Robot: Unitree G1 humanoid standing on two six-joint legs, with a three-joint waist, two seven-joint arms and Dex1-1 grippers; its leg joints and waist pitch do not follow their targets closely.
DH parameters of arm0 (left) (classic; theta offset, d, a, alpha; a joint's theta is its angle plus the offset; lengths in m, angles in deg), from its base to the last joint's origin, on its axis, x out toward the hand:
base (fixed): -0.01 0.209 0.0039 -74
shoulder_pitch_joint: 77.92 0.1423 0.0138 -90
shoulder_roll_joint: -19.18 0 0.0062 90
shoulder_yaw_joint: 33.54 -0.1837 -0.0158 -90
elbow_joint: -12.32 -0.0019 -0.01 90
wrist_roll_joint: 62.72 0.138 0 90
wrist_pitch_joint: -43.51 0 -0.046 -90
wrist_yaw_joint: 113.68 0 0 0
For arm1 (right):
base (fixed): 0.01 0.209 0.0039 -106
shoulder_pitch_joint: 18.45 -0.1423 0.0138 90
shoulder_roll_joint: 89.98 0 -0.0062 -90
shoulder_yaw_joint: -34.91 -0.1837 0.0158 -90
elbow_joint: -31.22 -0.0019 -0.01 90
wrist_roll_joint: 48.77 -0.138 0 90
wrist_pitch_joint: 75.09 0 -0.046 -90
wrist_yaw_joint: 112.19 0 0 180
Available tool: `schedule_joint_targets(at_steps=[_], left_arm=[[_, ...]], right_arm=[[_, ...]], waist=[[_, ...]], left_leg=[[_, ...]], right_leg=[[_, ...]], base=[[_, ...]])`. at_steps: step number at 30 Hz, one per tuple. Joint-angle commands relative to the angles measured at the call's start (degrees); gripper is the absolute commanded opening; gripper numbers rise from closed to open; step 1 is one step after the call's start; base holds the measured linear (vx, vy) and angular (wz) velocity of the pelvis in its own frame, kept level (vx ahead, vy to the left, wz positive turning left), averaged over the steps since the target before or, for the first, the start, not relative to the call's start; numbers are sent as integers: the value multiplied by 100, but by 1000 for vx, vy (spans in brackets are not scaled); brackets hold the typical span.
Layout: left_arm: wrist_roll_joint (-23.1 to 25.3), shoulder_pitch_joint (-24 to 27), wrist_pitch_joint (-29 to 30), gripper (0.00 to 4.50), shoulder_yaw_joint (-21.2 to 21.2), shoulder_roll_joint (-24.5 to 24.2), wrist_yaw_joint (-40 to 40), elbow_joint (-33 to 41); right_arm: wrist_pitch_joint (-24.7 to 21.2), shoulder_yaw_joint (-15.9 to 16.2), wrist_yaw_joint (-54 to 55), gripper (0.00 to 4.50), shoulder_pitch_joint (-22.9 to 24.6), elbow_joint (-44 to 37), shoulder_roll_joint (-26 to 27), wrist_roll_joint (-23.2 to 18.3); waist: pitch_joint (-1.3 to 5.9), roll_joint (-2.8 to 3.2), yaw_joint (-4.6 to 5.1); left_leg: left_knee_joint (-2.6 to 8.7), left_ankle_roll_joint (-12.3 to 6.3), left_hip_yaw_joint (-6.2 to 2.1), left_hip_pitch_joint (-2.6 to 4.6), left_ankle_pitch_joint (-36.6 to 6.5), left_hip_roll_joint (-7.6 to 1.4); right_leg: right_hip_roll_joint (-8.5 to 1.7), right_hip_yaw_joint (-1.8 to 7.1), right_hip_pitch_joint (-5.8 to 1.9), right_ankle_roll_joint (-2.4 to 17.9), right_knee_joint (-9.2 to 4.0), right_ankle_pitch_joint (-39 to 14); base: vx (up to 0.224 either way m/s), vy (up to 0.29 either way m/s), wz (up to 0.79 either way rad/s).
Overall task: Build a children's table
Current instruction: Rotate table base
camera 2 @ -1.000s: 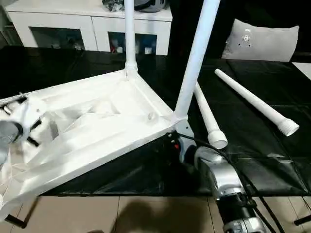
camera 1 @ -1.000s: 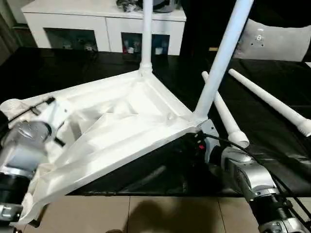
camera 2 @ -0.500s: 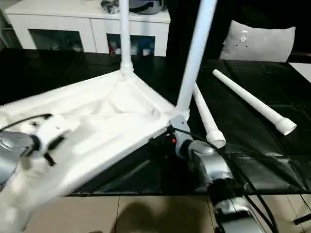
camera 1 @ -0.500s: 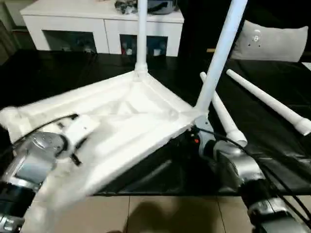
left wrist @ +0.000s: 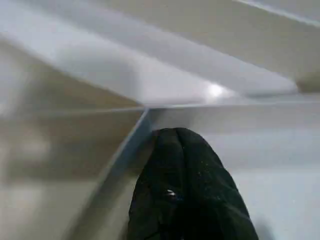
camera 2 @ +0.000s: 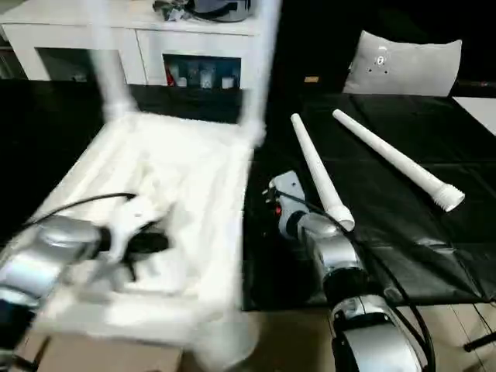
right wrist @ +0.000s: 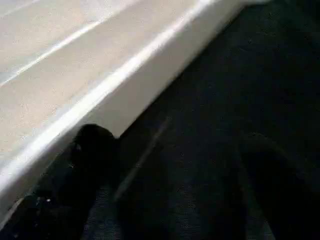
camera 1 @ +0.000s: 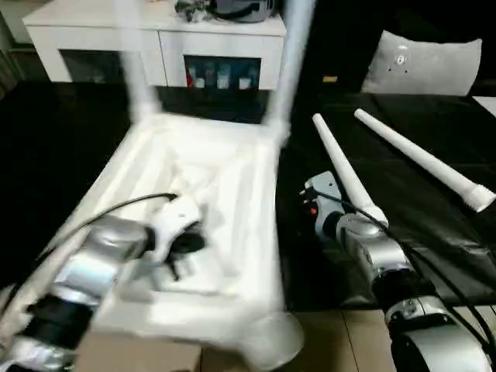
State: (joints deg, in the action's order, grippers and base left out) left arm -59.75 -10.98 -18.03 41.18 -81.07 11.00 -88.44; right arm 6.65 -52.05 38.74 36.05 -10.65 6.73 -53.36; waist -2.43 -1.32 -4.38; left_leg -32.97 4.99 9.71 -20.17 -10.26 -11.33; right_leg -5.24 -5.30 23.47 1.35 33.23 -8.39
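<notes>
Tabletop swung round, squarer now

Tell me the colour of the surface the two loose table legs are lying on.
Black. The surface under both loose legs shows best in the right eye view.

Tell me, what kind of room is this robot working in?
Most likely a home-style living room, or a lab set up as one. A white cabinet with glass doors stands at the back, a pale grey cushion rests beside it, and the white children's table lies on a black-covered surface.
</notes>
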Motion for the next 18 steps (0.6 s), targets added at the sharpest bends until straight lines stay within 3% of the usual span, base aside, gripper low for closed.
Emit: schedule_joint_targets(at_steps=[1, 2, 3, 5, 6, 7, 8, 9, 10, 11, 13, 14, 15, 16, 18], left_arm=[[-16, -272, -396, 4, -207, 340, 314, -227], [131, -446, -626, 4, -167, 529, 706, -619], [316, -683, -810, 4, -110, 714, 1230, -1102], [316, -683, -810, 4, -110, 714, 1230, -1102], [468, -897, -1000, 4, -55, 841, 1684, -1537], [619, -1091, -1186, 4, -9, 928, 2125, -1932], [693, -1211, -1316, 4, 37, 975, 2390, -2189], [729, -1270, -1409, 4, 65, 994, 2540, -2321], [767, -1308, -1505, 4, 84, 1003, 2692, -2406], [792, -1346, -1617, 4, 97, 1012, 2818, -2500], [722, -1346, -1745, 4, 166, 1051, 2829, -2502], [381, -1308, -1881, 4, 437, 1222, 2682, -2402], [381, -1308, -1881, 4, 437, 1222, 2682, -2402], [75, -1185, -1938, 21, 569, 1335, 2328, -2151], [12, -1043, -1907, 41, 508, 1317, 2096, -1900]], right_arm=[[138, 234, -171, 450, -108, -21, 261, -37], [187, 189, -89, 450, -108, 7, 249, -19], [218, 129, 8, 450, -97, -3, 216, -8], [218, 129, 8, 450, -97, -3, 216, -8], [225, 41, 115, 450, -84, -48, 178, -16], [222, -67, 242, 450, -62, -149, 127, -41], [229, -157, 329, 450, -49, -223, 92, -60], [235, -226, 409, 450, -44, -287, 66, -77], [223, -304, 514, 450, -41, -373, 33, -98], [232, -375, 603, 450, -49, -419, 8, -110], [192, -478, 797, 450, -80, -497, -30, -117], [-18, -649, 1154, 450, -182, -613, -117, -113], [-18, -649, 1154, 450, -182, -613, -117, -113], [-502, -668, 1508, 450, -301, -776, -275, 69], [-916, -662, 1887, 450, -462, -735, -406, 285]], waist=[[343, 10, 7], [344, 15, -12], [349, 83, -22], [343, 33, -20], [341, 80, -17], [341, 80, -17], [346, 92, -30], [362, 63, -41], [360, 93, -41], [382, 65, -39], [391, 88, -53], [394, 74, -56], [428, 74, -70], [425, 70, -78], [437, 59, -79]], left_leg=[[395, -92, 6, -3, -1325, -116], [394, -121, 5, 5, -1320, -115], [392, -84, -8, 22, -1389, -129], [395, -76, -5, 26, -1537, -122], [408, -66, -23, 3, -1550, -123], [408, -66, -23, 3, -1550, -123], [379, -64, -5, 65, -1664, -93], [391, -76, -26, 25, -1581, -113], [397, -72, -31, 10, -1559, -118], [391, -75, -42, 0, -1469, -129], [379, -72, -36, 15, -1352, -139], [365, -80, -12, 14, -1163, -132], [341, -108, -5, 11, -930, -128], [331, -126, -1, 11, -816, -124], [309, -196, 6, -19, -542, -110]], right_leg=[[-279, 273, -314, 982, -320, -1568], [-286, 266, -309, 940, -341, -1640], [-298, 266, -312, 920, -330, -1692], [-281, 254, -310, 815, -364, -1884], [-289, 248, -323, 772, -367, -1962], [-289, 248, -323, 772, -367, -1962], [-255, 240, -286, 650, -429, -2113], [-275, 236, -320, 660, -403, -2000], [-278, 237, -320, 676, -390, -1952], [-288, 231, -335, 718, -368, -1783], [-285, 239, -321, 834, -332, -1527], [-273, 248, -328, 975, -302, -1179], [-268, 253, -344, 1101, -247, -815], [-257, 254, -338, 1157, -227, -652], [-244, 252, -352, 1282, -173, -301]], base=[[0, 0, 0], [0, 0, 0], [0, 0, 0], [0, 0, 0], [0, 0, 0], [0, 0, 0], [0, 0, 0], [0, 0, 0], [0, 0, 0], [0, 0, 0], [0, 0, 0], [0, 0, 0], [0, 0, 0], [0, 0, 0], [0, 0, 0]])
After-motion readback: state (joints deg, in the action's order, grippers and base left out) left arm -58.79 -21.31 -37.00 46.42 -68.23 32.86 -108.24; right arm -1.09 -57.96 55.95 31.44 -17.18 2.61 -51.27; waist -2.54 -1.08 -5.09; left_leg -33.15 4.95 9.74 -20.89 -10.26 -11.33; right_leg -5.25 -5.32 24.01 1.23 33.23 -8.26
